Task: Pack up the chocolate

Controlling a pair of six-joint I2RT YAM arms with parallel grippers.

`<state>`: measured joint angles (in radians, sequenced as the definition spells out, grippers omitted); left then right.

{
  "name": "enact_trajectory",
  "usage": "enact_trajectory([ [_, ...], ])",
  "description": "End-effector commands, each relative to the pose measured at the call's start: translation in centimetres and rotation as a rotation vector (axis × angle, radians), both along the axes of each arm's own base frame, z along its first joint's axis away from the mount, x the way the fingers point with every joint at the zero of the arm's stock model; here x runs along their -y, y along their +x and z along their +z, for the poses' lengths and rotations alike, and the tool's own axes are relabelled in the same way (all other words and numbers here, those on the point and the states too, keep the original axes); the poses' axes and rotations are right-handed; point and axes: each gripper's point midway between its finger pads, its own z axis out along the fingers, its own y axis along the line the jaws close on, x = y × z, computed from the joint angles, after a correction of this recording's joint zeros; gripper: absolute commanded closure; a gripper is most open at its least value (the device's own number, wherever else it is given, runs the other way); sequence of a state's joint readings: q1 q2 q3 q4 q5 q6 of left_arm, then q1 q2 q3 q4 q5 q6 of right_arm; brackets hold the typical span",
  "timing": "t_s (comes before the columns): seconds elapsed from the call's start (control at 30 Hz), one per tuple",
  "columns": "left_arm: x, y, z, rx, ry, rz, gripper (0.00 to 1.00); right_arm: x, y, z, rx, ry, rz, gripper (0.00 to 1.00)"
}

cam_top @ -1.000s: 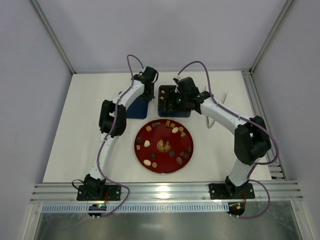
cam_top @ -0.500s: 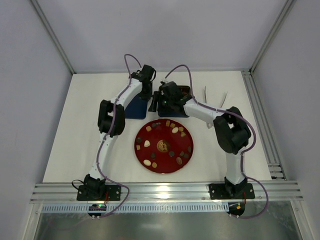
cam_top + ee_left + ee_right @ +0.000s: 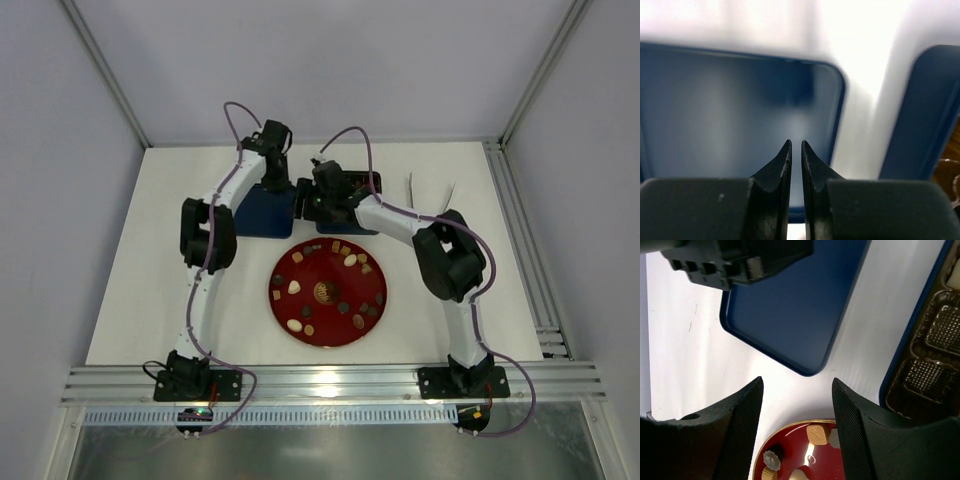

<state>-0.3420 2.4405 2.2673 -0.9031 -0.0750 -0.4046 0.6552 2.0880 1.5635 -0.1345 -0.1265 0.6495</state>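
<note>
Loosely, chocolate (image 3: 350, 260) scattered on red plate (image 3: 312, 272), long axes apparently varied.

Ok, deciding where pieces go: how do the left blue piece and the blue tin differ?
The left blue piece is bare inside; the blue tin holds a brown gridded insert. The left blue piece looks shallow, the blue tin deeper-walled. Both are dark blue, round-cornered.

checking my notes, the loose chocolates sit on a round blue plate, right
No: the round plate is red, not blue, as the top external view shows. The loose chocolates do sit on it.
</note>
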Motion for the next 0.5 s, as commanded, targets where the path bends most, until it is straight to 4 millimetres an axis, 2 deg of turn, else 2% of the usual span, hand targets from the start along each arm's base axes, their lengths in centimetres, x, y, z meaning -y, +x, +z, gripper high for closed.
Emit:
enact_trajectory([
  [0.0, -3.6, 1.1, 5.5, 0.101, -0.057, 0.090, 0.88, -1.2, 1.7, 4.4, 0.096, 0.048, -0.005, 0.41],
  [0.03, -4.3, 0.9, 5.0, 0.091, -0.061, 0.108, 0.89, -1.3, 1.7, 4.3, 0.087, 0.039, 0.006, 0.41],
  [0.07, -4.9, 0.9, 6.0, 0.111, -0.070, 0.125, 0.89, -1.8, 2.1, 4.5, 0.090, 0.042, 0.013, 0.41],
  [0.1, -6.2, 1.2, 6.0, 0.119, -0.074, 0.159, 0.88, -1.8, 2.1, 4.2, 0.074, 0.031, 0.016, 0.41],
  [0.13, -7.0, 0.9, 5.7, 0.111, -0.067, 0.176, 0.82, -2.1, 2.2, 4.1, 0.068, 0.030, 0.024, 0.41],
  [0.2, -8.6, 0.8, 6.3, 0.129, -0.049, 0.216, 0.74, -2.7, 3.0, 3.8, 0.067, 0.022, 0.026, 0.41],
  [0.23, -9.5, 1.0, 6.3, 0.134, -0.047, 0.236, 0.66, -2.7, 3.0, 3.5, 0.053, 0.006, 0.028, 0.41],
  [0.3, -10.8, 0.8, 6.0, 0.124, -0.035, 0.251, 0.64, -2.9, 3.6, 3.2, 0.050, -0.002, 0.026, 0.41],
  [0.33, -12.2, 0.9, 5.8, 0.119, -0.027, 0.272, 0.62, -3.1, 3.6, 3.1, 0.052, -0.004, 0.031, 0.41],
  [0.47, -15.3, 0.7, 5.1, 0.101, 0.010, 0.287, 0.62, -3.4, 4.2, 2.6, 0.055, -0.015, 0.044, 0.41],
])
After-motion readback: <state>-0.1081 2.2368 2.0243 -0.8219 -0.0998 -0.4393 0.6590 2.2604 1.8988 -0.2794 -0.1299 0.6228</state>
